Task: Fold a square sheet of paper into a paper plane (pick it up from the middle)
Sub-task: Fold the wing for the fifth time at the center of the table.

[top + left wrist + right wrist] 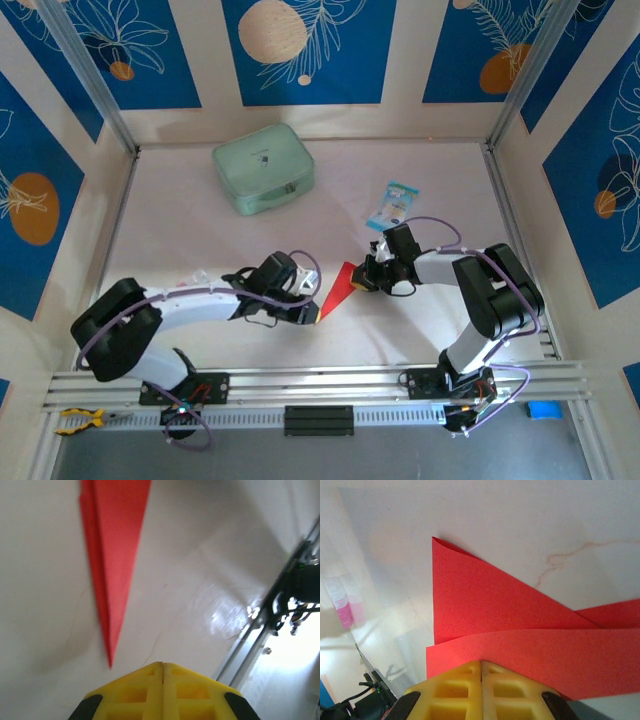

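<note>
The red paper plane [338,288] lies on the white table between my two grippers as a narrow folded dart, its pointed nose toward the lower left. In the left wrist view the paper plane [115,555] tapers to a tip just short of my left gripper [162,664], which is shut with nothing in it. That left gripper [316,313] sits right by the nose. My right gripper [368,282] is at the wide end. Its yellow fingers are shut, and the right gripper [481,662] pinches the wide end of the paper plane [485,610].
A pale green zip pouch [263,168] sits at the back of the table. A small blue-white packet [392,205] lies just behind the right arm. The metal rail [320,380] runs along the near edge, and panel walls close in both sides.
</note>
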Tool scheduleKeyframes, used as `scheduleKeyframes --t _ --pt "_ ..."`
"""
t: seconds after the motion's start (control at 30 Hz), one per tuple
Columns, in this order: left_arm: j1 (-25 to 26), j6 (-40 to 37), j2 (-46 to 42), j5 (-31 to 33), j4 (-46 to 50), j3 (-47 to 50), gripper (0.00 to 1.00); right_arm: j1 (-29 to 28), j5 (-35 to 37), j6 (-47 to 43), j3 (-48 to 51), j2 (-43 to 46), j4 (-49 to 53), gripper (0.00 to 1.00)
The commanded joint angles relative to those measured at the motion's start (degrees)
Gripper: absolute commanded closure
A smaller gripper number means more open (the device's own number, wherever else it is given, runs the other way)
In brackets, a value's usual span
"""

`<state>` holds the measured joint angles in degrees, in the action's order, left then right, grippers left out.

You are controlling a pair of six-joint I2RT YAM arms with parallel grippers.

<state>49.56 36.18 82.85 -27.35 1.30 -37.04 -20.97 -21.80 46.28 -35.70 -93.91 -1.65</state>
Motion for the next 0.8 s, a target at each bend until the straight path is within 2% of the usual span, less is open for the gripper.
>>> scheduleKeyframes --t 0.0,0.3,0.63,0.77 --pt "-0.80 0.64 1.94 0.37 -1.41 -3.33 0.98 0.46 2.83 -0.93 0.99 0.13 2.61 0.94" --pt "-1.83 0.87 13.31 2.91 -1.93 -9.41 0.94 0.32 2.22 -0.93 0.94 0.43 2.37 0.93" --pt "-1.81 3.41 15.56 1.80 -5.98 -1.51 0.99 0.23 0.53 -2.66 -1.12 1.10 1.85 0.91" --pt "-1.79 4.07 15.42 2.13 -6.28 -0.49 1.00 0.12 1.18 -5.22 -5.88 2.24 7.08 0.90"
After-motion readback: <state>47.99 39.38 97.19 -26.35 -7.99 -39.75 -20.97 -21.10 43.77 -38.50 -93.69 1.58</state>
